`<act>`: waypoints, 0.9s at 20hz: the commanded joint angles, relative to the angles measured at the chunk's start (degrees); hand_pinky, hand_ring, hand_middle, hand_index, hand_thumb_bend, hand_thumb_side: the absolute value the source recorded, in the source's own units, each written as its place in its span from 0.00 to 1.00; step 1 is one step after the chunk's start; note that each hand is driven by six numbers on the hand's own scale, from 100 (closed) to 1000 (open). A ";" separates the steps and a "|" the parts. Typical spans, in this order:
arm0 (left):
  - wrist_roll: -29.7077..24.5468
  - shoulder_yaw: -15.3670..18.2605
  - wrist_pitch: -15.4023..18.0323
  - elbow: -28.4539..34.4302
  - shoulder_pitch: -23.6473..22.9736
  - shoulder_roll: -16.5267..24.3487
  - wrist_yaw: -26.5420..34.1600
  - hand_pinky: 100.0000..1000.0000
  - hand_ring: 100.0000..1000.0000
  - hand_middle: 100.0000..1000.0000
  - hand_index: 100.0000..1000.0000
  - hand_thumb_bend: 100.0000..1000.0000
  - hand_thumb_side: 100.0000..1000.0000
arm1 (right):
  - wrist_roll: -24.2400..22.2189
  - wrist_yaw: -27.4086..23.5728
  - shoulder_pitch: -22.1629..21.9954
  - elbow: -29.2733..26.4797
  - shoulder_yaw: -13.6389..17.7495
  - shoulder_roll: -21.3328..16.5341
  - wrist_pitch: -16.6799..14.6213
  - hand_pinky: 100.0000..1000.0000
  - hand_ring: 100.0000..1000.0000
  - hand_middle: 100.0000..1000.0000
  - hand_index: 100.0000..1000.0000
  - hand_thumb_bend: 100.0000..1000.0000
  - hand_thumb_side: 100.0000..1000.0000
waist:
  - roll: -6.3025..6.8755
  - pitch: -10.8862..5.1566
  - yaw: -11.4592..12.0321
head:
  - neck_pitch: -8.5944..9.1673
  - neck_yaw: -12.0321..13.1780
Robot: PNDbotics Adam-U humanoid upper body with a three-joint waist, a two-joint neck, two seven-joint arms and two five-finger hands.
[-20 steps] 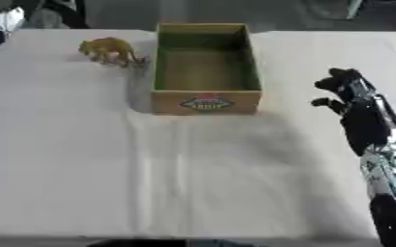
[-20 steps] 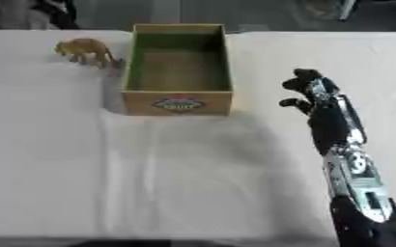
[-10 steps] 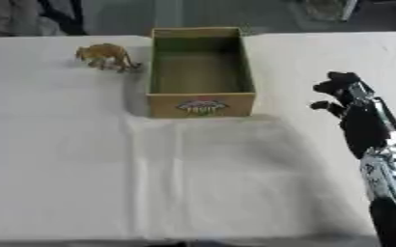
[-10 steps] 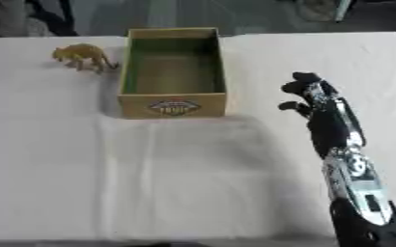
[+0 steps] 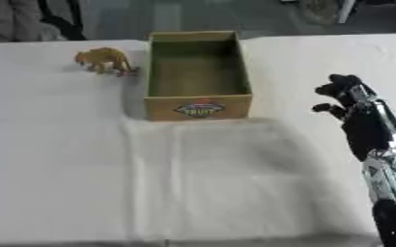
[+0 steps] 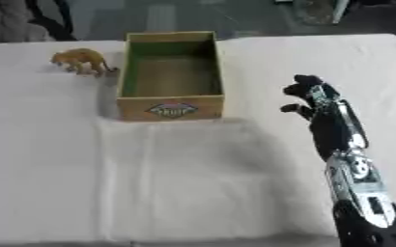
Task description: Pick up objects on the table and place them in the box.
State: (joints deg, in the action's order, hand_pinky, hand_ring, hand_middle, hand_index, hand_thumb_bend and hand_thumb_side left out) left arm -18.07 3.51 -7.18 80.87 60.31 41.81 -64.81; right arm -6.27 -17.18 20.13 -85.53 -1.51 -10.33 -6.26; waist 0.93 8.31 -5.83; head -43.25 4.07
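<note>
White cloth-covered table [image 5: 201,183]; open cardboard box [image 5: 199,75]; dark floor beyond.

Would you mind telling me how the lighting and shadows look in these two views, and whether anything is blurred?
Left eye view: soft, even light, no glare on the white tablecloth; the cardboard box casts a faint shadow to its left; the label is blurred. Right eye view: the toy animal is soft-edged, its details unclear; the right hand shows as a dark shape with little detail.

Box [image 5: 199,77]: an oval label [image 5: 200,109] on the near wall at 6 o'clock, red and green with light lettering; its word appears to read "FRUIT" but cannot be confirmed. No other text.
</note>
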 commanded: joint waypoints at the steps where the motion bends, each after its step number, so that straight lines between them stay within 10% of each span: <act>1: 0.91 -0.88 0.81 -9.49 3.55 -1.19 -4.07 0.56 0.53 0.54 0.67 0.74 0.00 | -0.21 0.27 0.41 -0.53 -0.12 -1.08 -0.02 0.52 0.75 0.56 0.72 0.00 0.57 | 0.13 -1.09 -0.34 | -0.31 0.55; 18: 10.87 2.55 -3.35 -44.86 9.34 -10.39 -8.08 0.54 0.51 0.51 0.65 0.61 0.00 | -1.42 0.46 1.32 -0.25 -1.32 -0.68 0.31 0.52 0.75 0.56 0.72 0.00 0.58 | 1.47 0.26 -5.60 | 0.83 3.46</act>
State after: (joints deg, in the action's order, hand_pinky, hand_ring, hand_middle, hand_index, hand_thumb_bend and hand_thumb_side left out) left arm -7.82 5.18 -9.80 37.14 68.10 30.58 -73.42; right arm -7.46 -16.92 20.42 -85.16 -2.72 -10.33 -5.88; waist 2.53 9.47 -11.59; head -43.09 7.14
